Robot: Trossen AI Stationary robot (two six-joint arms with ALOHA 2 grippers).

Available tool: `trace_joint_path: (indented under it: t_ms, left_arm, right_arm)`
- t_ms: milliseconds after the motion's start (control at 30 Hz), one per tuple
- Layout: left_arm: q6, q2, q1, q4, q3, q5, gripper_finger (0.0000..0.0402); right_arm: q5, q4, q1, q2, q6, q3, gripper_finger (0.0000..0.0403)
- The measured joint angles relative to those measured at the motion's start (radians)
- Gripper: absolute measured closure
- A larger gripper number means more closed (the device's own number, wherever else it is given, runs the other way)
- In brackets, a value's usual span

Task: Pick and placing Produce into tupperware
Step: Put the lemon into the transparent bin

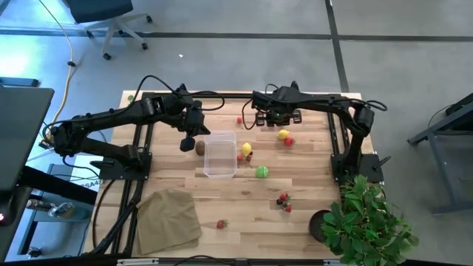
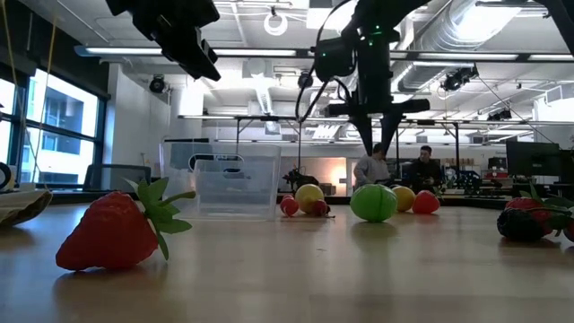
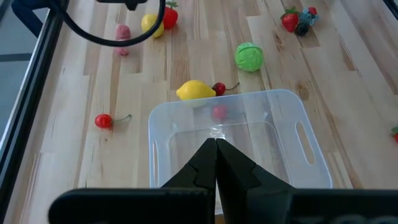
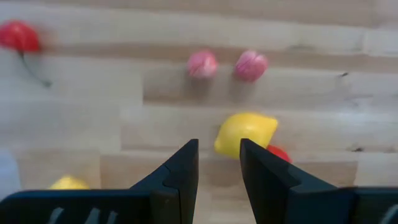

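Tupperware (image 1: 219, 156) mid-table, lemon (image 1: 246, 148) just off its right rim.

One camera looks straight down on the whole table (image 1: 244, 214), another sits level at its near edge facing the room, and each wrist camera peers closely down past its claw, all sharing the clear tub (image 1: 219, 155).

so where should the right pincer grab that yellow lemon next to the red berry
Probably across its short, fat middle, coming straight down from above. The lemon lies on its side on the table, with pointed ends that would likely slip. A red berry touches one side, so set the fingers on the berry-free flanks. The right pincer hovers just beside it, slightly open.
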Motion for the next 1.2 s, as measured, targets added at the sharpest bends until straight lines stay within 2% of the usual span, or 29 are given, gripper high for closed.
trace_joint_path:
  t_ms: [300, 467, 667, 900, 1200]
  left_arm:
    - [0.000, 0.000, 0.000, 0.000, 0.000, 0.000, 0.0401]
    - [0.000, 0.000, 0.000, 0.000, 0.000, 0.000, 0.0401]
    - [0.000, 0.000, 0.000, 0.000, 0.000, -0.001, 0.0401]
    - [0.000, 0.000, 0.000, 0.000, 0.000, -0.059, 0.0401]
    - [0.000, 0.000, 0.000, 0.000, 0.000, -0.154, 0.0401]
  right_arm:
    - [0.029, 0.039, -0.004, -0.001, -0.043, 0.000, 0.0292]
    - [0.002, 0.067, -0.036, -0.006, 0.008, -0.051, 0.0292]
    - [-0.077, 0.209, -0.050, -0.025, 0.151, -0.146, 0.0292]
    - [-0.134, 0.240, -0.047, -0.028, 0.280, -0.207, 0.0292]
    - [-0.132, 0.223, -0.047, -0.051, 0.323, -0.231, 0.0292]
